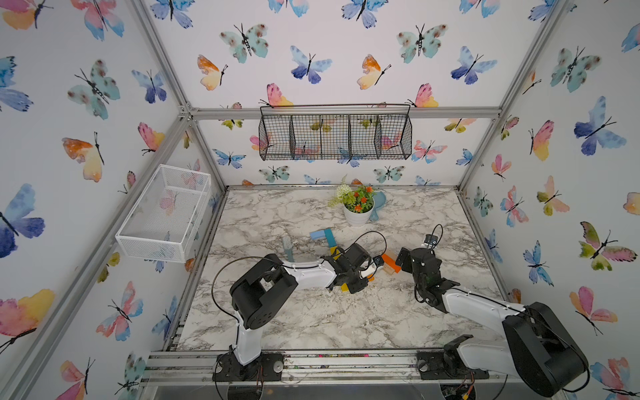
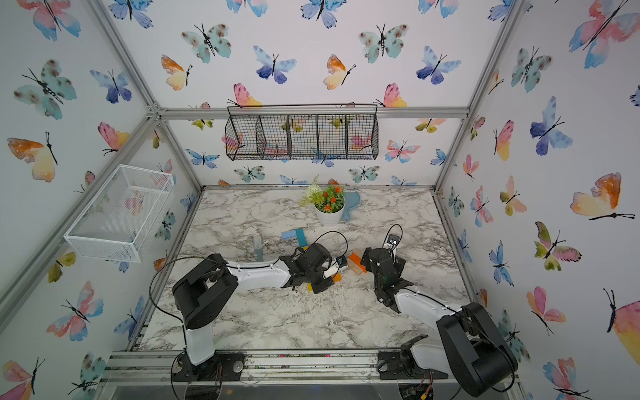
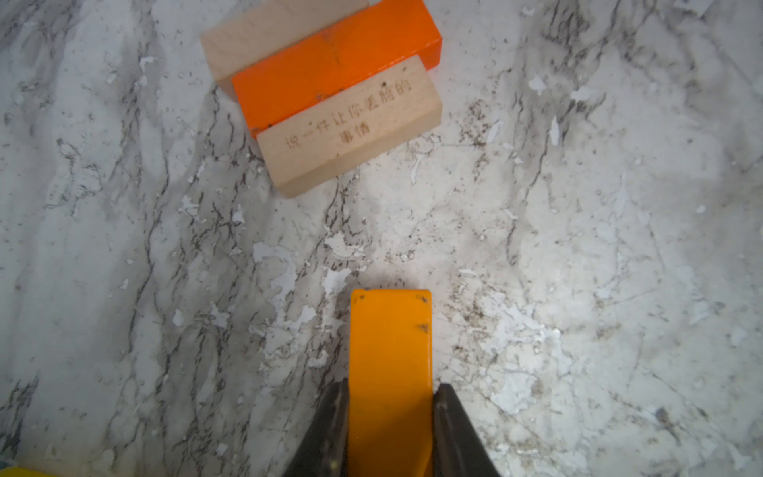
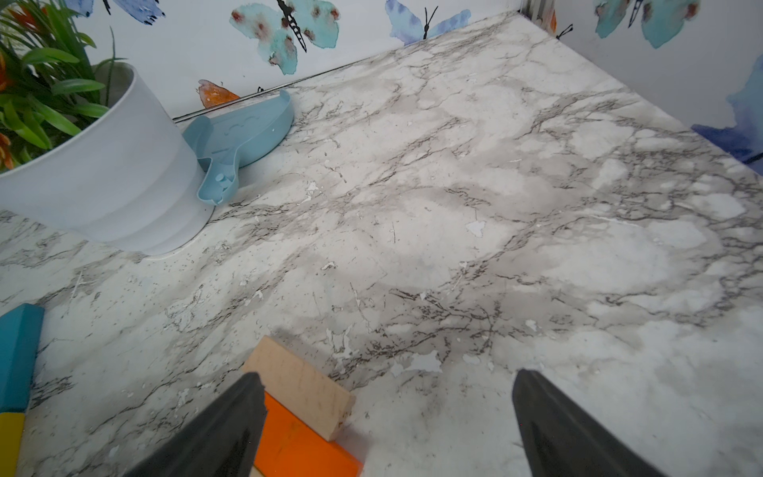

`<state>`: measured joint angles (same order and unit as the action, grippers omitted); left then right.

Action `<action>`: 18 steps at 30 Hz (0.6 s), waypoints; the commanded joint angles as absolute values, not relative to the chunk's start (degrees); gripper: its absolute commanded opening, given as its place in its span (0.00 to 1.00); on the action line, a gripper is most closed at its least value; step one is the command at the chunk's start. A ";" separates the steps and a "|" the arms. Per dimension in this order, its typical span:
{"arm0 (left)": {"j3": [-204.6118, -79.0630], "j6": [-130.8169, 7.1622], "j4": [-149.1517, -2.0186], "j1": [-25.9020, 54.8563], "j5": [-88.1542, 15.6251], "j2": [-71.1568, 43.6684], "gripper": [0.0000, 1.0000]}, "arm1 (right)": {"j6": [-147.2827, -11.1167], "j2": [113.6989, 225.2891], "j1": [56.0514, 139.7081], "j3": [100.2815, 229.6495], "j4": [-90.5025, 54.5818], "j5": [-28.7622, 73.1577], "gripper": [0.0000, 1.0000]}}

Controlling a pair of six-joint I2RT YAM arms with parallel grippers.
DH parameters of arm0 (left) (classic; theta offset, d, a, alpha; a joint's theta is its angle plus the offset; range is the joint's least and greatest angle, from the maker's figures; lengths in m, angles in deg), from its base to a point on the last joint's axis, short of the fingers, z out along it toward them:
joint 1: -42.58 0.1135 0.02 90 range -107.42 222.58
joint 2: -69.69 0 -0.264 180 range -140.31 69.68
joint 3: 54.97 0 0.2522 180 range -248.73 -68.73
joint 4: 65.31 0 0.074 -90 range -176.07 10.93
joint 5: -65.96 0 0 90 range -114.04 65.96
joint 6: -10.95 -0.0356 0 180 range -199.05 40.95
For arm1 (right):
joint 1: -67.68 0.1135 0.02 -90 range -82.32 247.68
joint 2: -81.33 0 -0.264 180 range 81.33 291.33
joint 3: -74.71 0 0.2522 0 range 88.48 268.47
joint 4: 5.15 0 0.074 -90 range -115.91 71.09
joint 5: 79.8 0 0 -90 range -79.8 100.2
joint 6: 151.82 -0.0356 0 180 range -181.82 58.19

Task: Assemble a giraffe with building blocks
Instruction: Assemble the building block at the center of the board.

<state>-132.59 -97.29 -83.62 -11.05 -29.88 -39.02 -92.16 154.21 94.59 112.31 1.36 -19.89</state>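
My left gripper is shut on an amber-orange block that lies flat on the marble table; in a top view this gripper sits at mid-table. Just ahead lie three building blocks side by side: plain wood, orange, plain wood. My right gripper is open beside that pile, one finger over the orange block. The giraffe's light-blue head, teal neck and yellow bar lie behind the left arm, partly hidden.
A white flower pot and a blue dustpan stand at the back. A pale-teal brush lies left of the giraffe. A white mesh basket hangs on the left wall, a black wire basket on the back wall.
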 commanded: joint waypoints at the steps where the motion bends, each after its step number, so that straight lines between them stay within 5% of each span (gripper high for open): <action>1: -132.37 -98.12 -83.82 -11.05 -29.33 -38.20 0.19 | -91.65 154.31 94.13 113.35 2.23 -19.76 0.98; 18: -132.68 -98.32 -84.61 -10.86 -28.27 -38.86 0.21 | -91.78 154.30 94.04 113.35 2.20 -19.52 0.99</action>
<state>-131.91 -97.99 -83.65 -11.05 -29.18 -39.02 -92.19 154.21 94.27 112.31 1.36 -19.71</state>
